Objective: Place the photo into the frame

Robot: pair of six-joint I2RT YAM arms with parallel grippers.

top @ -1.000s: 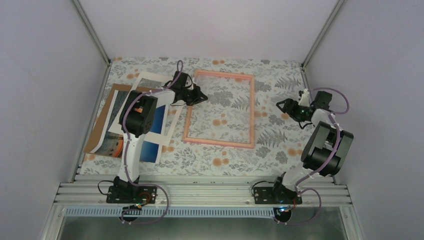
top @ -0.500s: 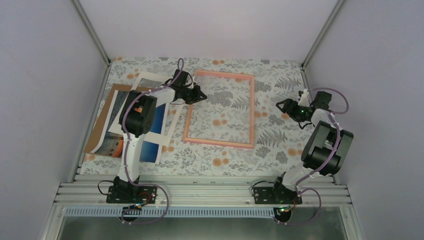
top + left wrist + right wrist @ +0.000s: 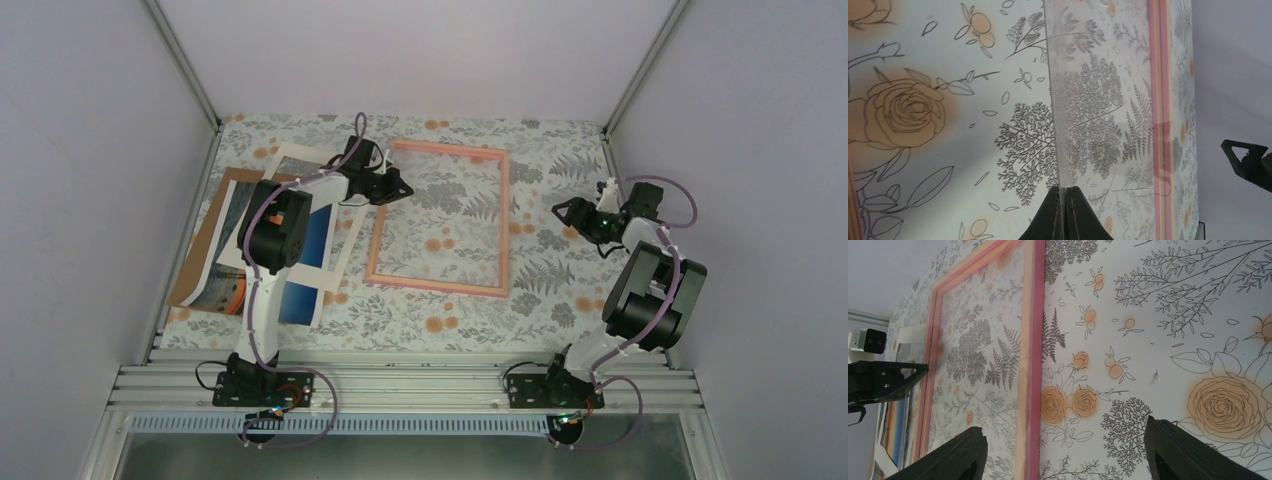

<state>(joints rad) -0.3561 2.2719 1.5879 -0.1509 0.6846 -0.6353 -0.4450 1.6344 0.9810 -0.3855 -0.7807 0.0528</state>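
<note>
The pink frame (image 3: 440, 287) lies flat mid-table; it also shows in the left wrist view (image 3: 1160, 100) and the right wrist view (image 3: 1037, 340). My left gripper (image 3: 385, 187) is at the frame's left far corner, shut on the edge of a clear pane (image 3: 1098, 100) that tilts up over the frame opening; the jaws (image 3: 1064, 192) pinch it. The photo (image 3: 298, 303), blue and orange, lies left of the frame, partly under a white mat (image 3: 295, 160) and my left arm. My right gripper (image 3: 575, 215) is open and empty right of the frame (image 3: 1063, 429).
A brown backing board (image 3: 200, 240) lies under the photo and mat by the left wall. Grey walls close in the table on the left, back and right. A metal rail runs along the near edge (image 3: 400, 385).
My left gripper has shifted slightly back and left with the clear pane in it. The right arm has not moved.
</note>
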